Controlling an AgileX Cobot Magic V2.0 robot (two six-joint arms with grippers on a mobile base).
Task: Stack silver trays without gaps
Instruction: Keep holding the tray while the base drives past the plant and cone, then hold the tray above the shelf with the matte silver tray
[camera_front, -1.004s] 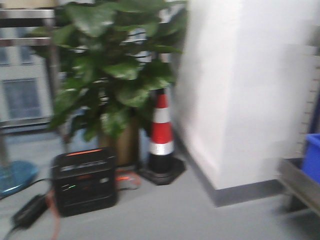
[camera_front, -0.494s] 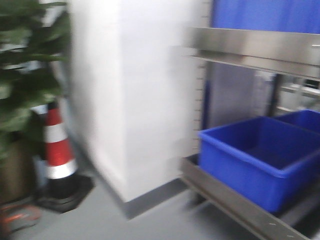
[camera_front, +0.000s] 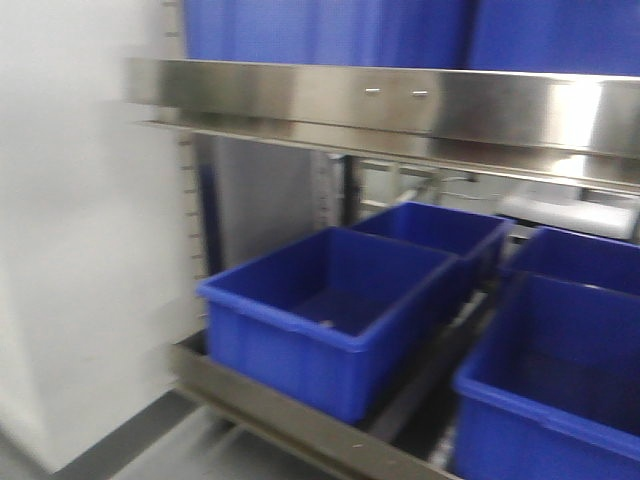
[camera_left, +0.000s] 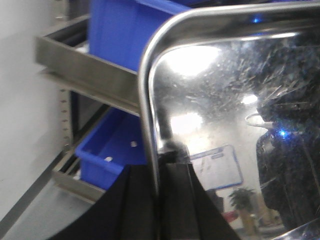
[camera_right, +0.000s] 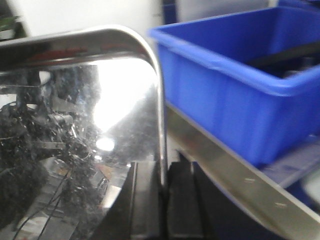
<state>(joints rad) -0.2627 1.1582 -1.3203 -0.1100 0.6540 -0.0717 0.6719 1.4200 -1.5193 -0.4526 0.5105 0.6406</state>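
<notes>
One silver tray (camera_left: 225, 110) fills the left wrist view, mirror-shiny, its rolled rim curving round a corner at top left. My left gripper (camera_left: 159, 170) is shut on that tray's left rim, one black finger on each side. The right wrist view shows the same kind of silver tray (camera_right: 75, 115) from its other side, with my right gripper (camera_right: 163, 185) shut on its right rim. The tray hangs in the air beside the rack. Neither the tray nor any gripper shows in the front view.
A steel rack stands ahead with a broad steel rail (camera_front: 400, 100) across the top. Below it sit several blue plastic bins (camera_front: 330, 310) on a lower steel ledge (camera_front: 290, 425). A white wall (camera_front: 80, 250) is at the left. A blue bin (camera_right: 240, 75) lies close to the tray's right side.
The front view has swung right, from a plant, traffic cone and black box, past the white wall, to the steel rack with blue bins.
</notes>
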